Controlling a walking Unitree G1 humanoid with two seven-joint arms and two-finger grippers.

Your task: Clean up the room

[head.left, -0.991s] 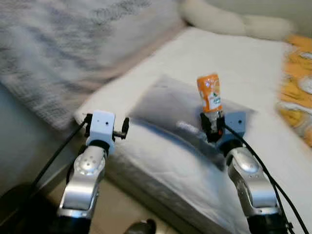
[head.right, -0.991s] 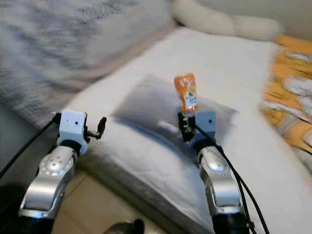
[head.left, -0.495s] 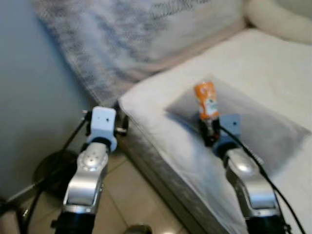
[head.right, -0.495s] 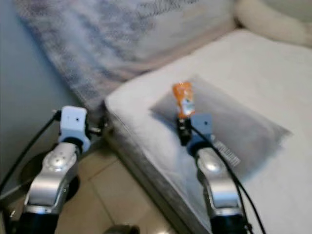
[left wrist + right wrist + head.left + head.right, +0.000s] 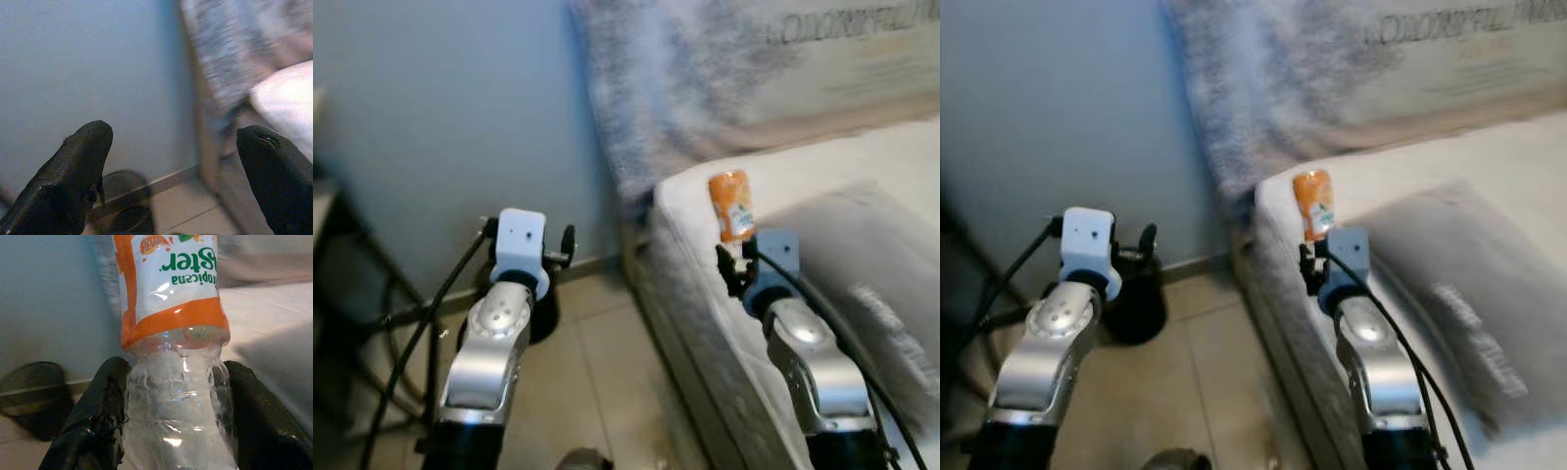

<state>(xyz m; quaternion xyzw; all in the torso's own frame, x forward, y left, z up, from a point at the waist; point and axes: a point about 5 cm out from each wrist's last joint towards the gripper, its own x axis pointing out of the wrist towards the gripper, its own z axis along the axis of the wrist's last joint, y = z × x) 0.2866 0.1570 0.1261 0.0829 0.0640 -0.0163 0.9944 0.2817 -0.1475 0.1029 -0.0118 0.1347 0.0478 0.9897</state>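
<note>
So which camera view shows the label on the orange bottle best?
The right wrist view: the bottle is close, between the right gripper fingers, and its orange and white label with green lettering is readable, upside down in this picture. In both eye views the bottle looks small and blurred, with orange colour visible but no text.

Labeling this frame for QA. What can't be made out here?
- Bottle: its top is cut off by the right wrist view's edge; right gripper fingers cover its lower sides.
- Dark round thing on the floor: left arm hides part of it; too blurred to identify.
- Print on the grey bedding: motion-blurred, unreadable.
- Left gripper: open, holds nothing.
</note>
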